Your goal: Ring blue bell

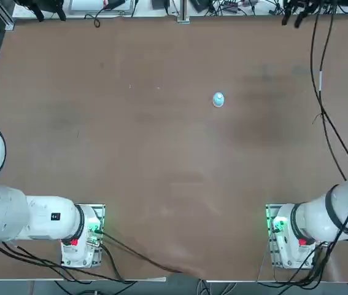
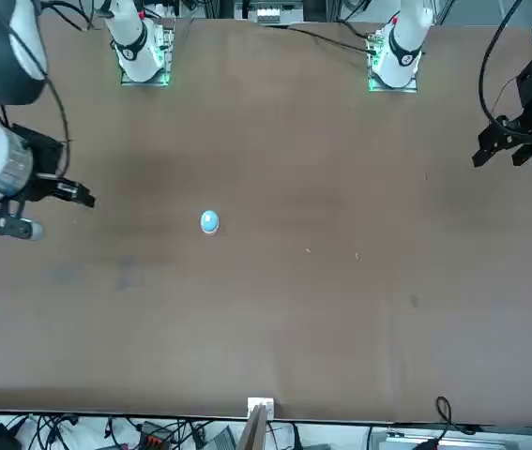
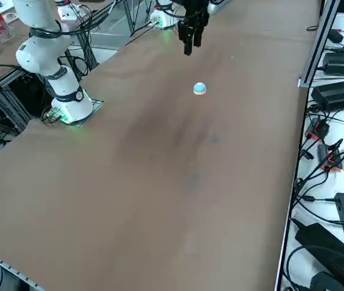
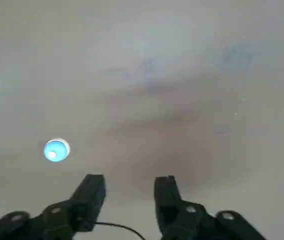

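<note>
Blue bell on brown table, open right pincer raised, well apart

The blue bell (tiny, round, pale-rimmed) lies on the table.

No text, label, brand, number or sign could be read — not on anything in the overhead picture, nor in those from the front, the right side or the wrist — so there was no lettering to report.
</note>
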Action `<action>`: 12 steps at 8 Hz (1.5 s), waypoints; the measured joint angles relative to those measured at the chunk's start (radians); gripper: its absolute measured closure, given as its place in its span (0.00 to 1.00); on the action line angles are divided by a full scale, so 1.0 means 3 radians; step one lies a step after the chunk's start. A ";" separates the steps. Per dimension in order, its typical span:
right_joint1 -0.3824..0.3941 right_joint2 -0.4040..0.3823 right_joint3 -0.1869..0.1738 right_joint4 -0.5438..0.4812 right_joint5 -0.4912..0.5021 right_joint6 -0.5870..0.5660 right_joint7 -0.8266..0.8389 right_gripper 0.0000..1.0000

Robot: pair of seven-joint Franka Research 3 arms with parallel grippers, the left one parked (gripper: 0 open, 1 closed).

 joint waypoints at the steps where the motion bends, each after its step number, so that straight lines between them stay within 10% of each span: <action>1: -0.0069 0.0001 -0.0024 0.0000 -0.0004 -0.0001 -0.0161 0.18; 2: -0.0166 -0.0006 -0.0034 0.0007 -0.0006 -0.0001 -0.0329 0.01; 8: -0.0394 -0.0201 0.0007 -0.0039 -0.0163 -0.0076 -0.0880 0.00; 12: -0.0390 -0.0915 0.0071 -0.0752 -0.0265 0.0035 -0.1010 0.00</action>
